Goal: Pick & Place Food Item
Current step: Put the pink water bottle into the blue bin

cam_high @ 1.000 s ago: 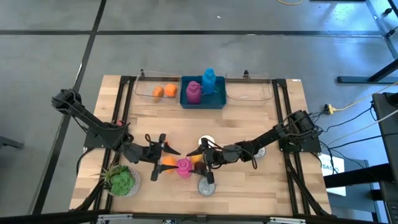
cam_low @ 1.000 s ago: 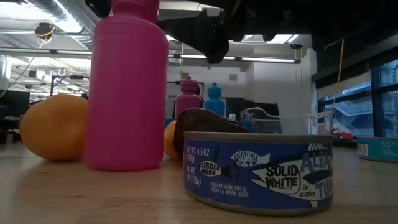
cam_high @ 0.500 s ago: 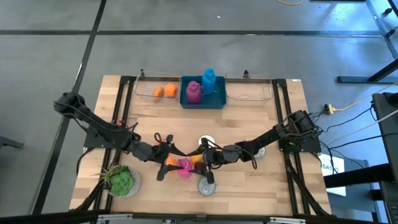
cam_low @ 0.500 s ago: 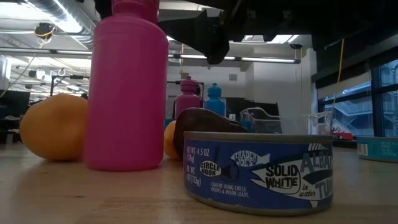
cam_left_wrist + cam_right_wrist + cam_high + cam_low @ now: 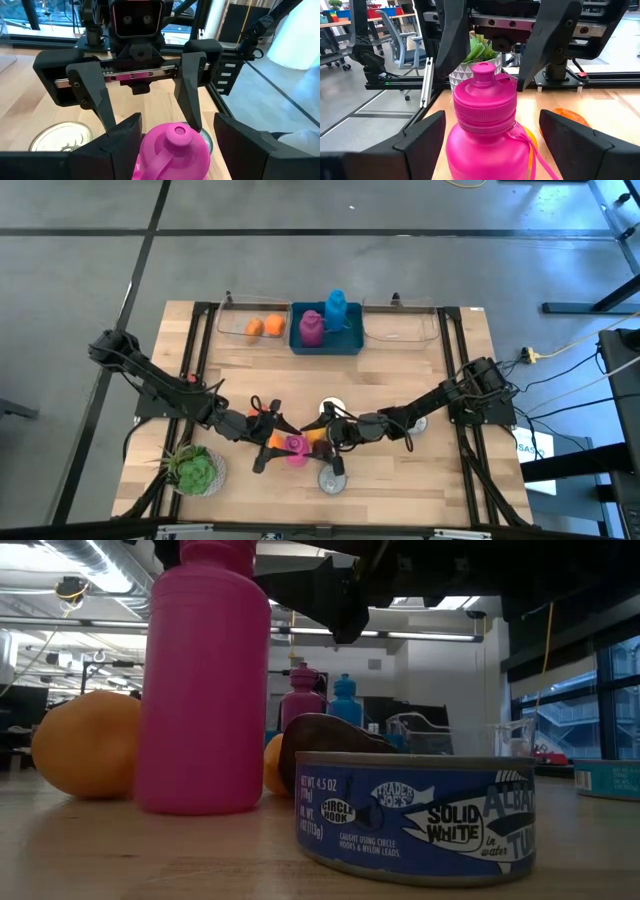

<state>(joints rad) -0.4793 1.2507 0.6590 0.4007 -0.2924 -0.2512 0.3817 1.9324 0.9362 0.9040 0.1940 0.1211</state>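
A pink bottle [image 5: 296,446] stands upright on its base near the table's front, with an orange [image 5: 272,440] on its left and another orange [image 5: 315,436] on its right. My left gripper [image 5: 268,436] is open and comes in from the left. Its fingers stand on either side of the pink bottle [image 5: 175,150]. My right gripper [image 5: 328,430] is open too and faces it from the right, its fingers flanking the same pink bottle [image 5: 485,125]. In the low view the pink bottle [image 5: 205,680] hides part of the nearer orange [image 5: 85,745].
A tuna can [image 5: 332,478] sits just in front of the bottle, and a round white-topped thing [image 5: 332,408] lies behind it. A potted plant [image 5: 195,470] is at front left. Along the far edge stand a clear tray with oranges [image 5: 262,326], a blue bin with bottles [image 5: 325,330] and a clear tray [image 5: 400,328].
My left gripper has moved toward the table's right and slightly nearer, closing in on the pink bottle until its open fingers stand around it. The right arm, the bottle and the oranges have kept still.
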